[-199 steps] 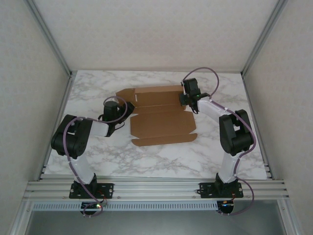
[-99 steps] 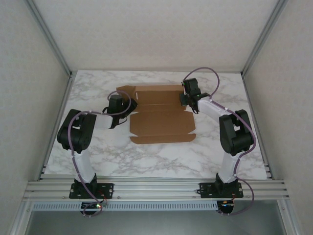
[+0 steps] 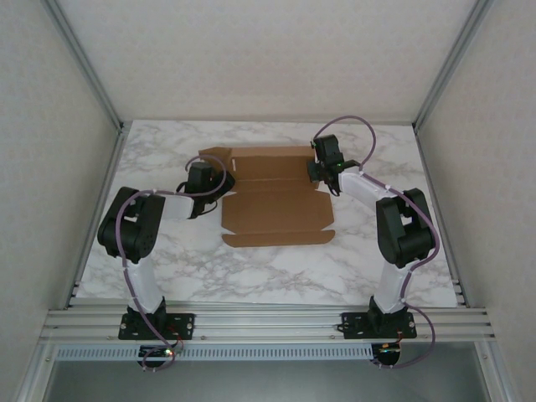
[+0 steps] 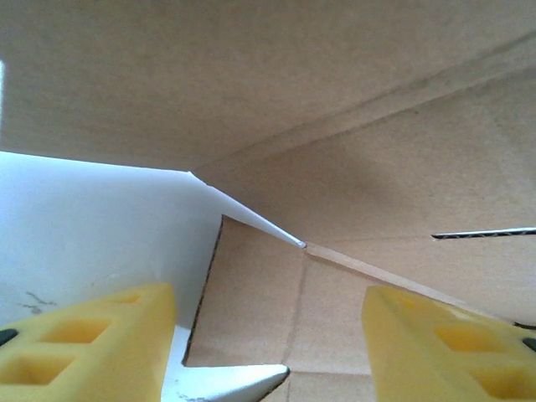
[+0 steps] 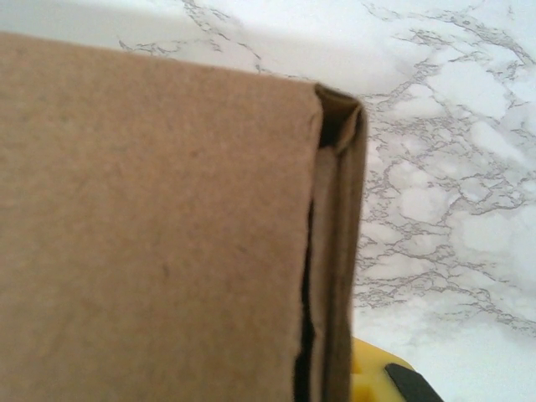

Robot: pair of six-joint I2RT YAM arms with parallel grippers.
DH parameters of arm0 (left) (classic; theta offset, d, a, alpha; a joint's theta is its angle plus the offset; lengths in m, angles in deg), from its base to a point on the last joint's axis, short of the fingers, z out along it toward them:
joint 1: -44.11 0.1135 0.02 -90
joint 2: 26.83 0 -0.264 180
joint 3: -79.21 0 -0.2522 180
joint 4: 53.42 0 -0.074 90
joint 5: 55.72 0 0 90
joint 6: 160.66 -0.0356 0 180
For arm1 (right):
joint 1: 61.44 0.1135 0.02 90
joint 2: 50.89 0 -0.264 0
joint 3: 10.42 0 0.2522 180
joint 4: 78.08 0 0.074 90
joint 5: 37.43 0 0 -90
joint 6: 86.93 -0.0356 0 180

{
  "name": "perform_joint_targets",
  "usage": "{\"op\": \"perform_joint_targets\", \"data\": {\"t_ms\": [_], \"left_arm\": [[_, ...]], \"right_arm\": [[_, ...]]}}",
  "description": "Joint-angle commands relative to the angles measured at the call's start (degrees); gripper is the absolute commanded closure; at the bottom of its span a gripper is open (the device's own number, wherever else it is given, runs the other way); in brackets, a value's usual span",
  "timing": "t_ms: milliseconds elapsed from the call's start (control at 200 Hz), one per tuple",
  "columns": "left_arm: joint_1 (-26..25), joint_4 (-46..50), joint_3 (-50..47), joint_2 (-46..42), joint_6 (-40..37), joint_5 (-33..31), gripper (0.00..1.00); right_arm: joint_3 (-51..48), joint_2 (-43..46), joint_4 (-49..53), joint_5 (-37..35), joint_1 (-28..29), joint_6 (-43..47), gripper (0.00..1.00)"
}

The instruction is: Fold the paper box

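One yellow pad (image 5: 373,377) of the right gripper (image 3: 315,172), partly behind the paper box (image 5: 159,226).

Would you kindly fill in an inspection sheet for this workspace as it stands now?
Surface: white marble-pattern table.
Job's things: paper box, brown, lying mid-table, not yet folded; a flap is lifted at its left end.
Clutter: nothing seen.
Grippers: left tool open at the box's left edge; right tool at its right edge, state unclear.
Cables: purple cables loop along both arms.
Surroundings: pale walls; aluminium rail at the near edge.
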Motion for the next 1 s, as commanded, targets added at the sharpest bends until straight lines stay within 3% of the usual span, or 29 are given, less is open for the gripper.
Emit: {"op": "perform_joint_targets", "data": {"t_ms": [0, 416, 996], "left_arm": [[-0.48, -0.83, 2.68, 2.39, -0.57, 4.6, 0.41], [-2.57, -3.23, 3.93, -0.47, -1.75, 7.33, 0.44], [-4.04, -3.72, 6.75, 4.25, -0.69, 11.09, 0.45]], "right_arm": [[-1.24, 1.6, 2.4, 0.25, 0.69, -0.47, 0.97], [-0.91, 1.58, 2.99, 0.3, 1.0, -0.37, 0.97], [-0.88, 1.48, 3.38, 0.13, 1.0, 0.06, 0.97]]}}
